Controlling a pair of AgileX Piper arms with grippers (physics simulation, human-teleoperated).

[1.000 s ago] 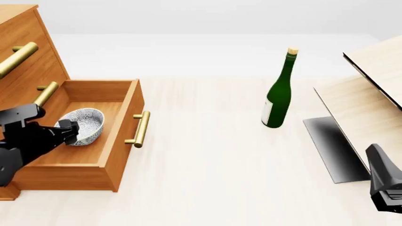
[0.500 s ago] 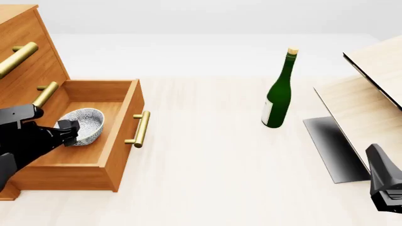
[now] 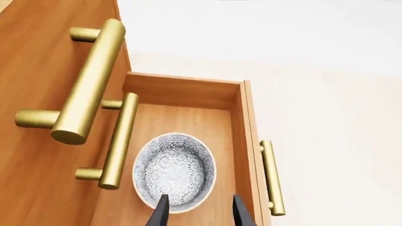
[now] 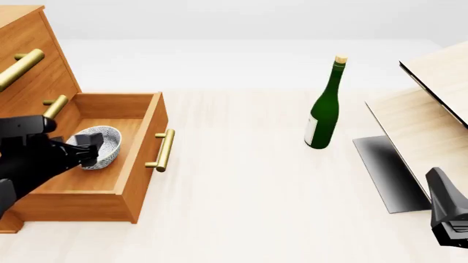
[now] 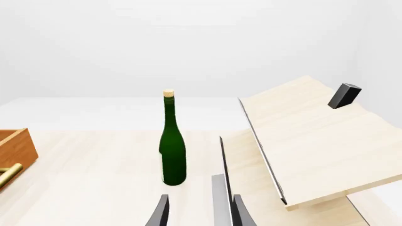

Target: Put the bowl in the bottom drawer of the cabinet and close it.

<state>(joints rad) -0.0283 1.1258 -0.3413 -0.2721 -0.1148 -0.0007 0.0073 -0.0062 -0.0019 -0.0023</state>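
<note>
— Since a second ago, what has moved?

— Only the left gripper [image 4: 93, 148]: it has lifted a little above the bowl [image 4: 102, 146], which sits where it did.

— Where is the bowl?

— Upright on the floor of the bottom drawer [image 4: 142, 148], which stands pulled out from the cabinet [image 4: 33, 66]. The left wrist view shows the bowl [image 3: 174, 170] near the cabinet's front, under the middle handle [image 3: 118, 140].

— Are the fingers grasping it?

— No. The left fingers [image 3: 161, 214] are spread and released, their tips over the bowl's near rim with nothing between them.

— The other arm?

— The right gripper [image 5: 199, 214] hangs low at the table's [image 4: 249, 181] right edge, fingers parted and empty, facing the wine bottle [image 4: 324, 107] and the pale slanted panels [image 4: 431, 115].
</note>
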